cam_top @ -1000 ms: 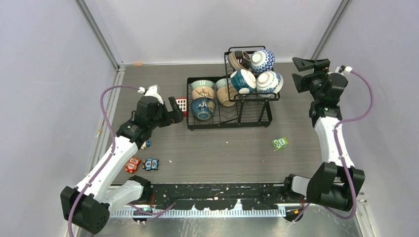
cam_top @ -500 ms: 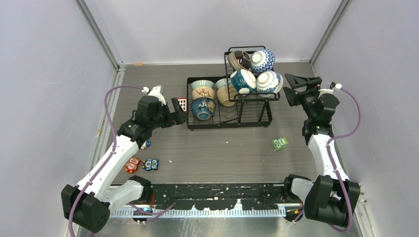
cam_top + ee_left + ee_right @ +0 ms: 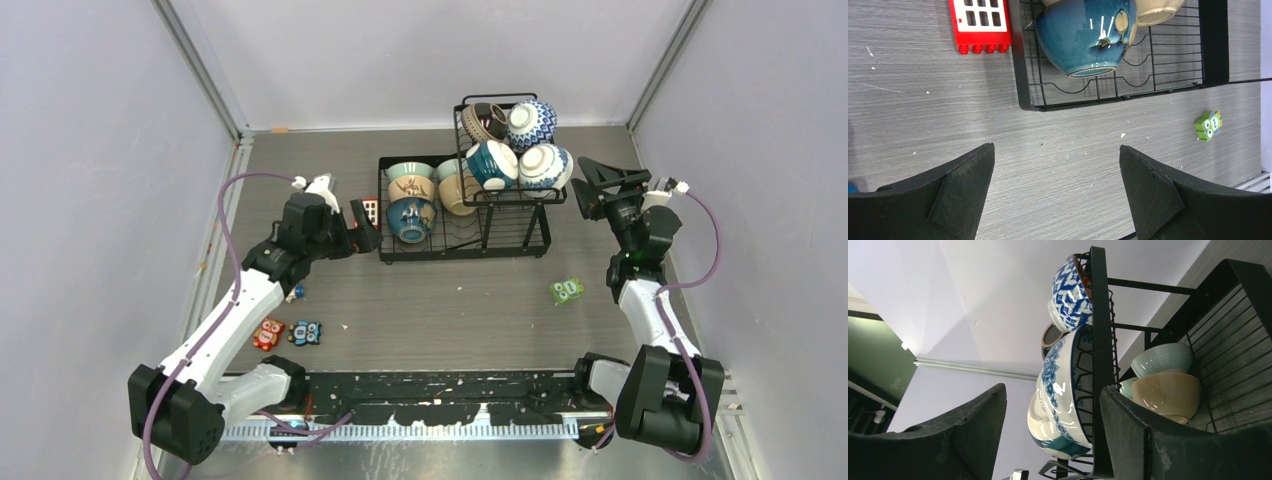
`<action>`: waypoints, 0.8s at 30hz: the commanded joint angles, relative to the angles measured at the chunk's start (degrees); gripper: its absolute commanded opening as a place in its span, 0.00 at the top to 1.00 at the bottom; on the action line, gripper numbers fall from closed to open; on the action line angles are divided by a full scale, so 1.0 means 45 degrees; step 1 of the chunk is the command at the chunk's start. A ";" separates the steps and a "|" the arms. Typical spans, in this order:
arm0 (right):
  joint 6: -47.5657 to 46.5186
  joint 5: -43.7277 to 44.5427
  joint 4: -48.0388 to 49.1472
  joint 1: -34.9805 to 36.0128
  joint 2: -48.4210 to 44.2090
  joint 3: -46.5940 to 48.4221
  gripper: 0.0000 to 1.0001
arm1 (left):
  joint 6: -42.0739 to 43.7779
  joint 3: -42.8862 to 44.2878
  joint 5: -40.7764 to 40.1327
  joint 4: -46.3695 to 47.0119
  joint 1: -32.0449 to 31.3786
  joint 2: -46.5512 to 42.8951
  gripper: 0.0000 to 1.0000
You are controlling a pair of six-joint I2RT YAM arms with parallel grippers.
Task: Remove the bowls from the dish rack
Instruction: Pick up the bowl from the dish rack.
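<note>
Swinging in from the far right side of the table, the right gripper (image 3: 588, 186) now sits just beside the raised basket end of the large black wire dish rack (image 3: 450, 257). The left gripper (image 3: 364, 226) has only edged closer to the rack's left rim. The right jaws stand parted and grasp nothing. In the right wrist view, the white ceramic bowl with blue floral pattern (image 3: 1060, 390) and the basket's upright wire edge appear between the two fingers, though whether a fingertip touches them cannot be made out. Above it in that view sits the blue-and-white zigzag bowl (image 3: 1070, 287). Past the wire lie a pale green bowl (image 3: 1162, 358) and a glossy tan bowl (image 3: 1165, 392).

The left jaws are spread wide and empty over bare table. The glossy dark blue bowl (image 3: 1083, 35) rests tilted in the flat tray, ahead of the fingertips and apart from them. A small red block with white squares (image 3: 980, 22) lies just outside the tray's rim, cut off at the frame's top. A small green toy block (image 3: 1209, 125) sits well to the right. In the overhead view the left gripper partly hides the red block.
</note>
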 commanded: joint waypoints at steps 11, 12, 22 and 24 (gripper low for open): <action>0.1201 -0.0948 0.3080 -0.0060 0.1392 0.0514 0.35 | -0.0041 -0.0079 0.0155 0.0578 0.0045 0.0034 0.04; 0.1302 -0.1016 0.3209 -0.0059 0.1489 0.0562 0.35 | -0.0037 -0.0076 0.0140 0.0578 0.0045 0.0048 0.04; 0.1840 -0.1358 0.4249 0.0086 0.2170 0.0778 0.38 | -0.0017 -0.0007 0.0147 0.0446 0.0045 0.0103 0.05; 0.1862 -0.1455 0.4336 0.0159 0.2282 0.0875 0.39 | -0.0021 -0.0017 0.0147 0.0456 0.0045 0.0104 0.05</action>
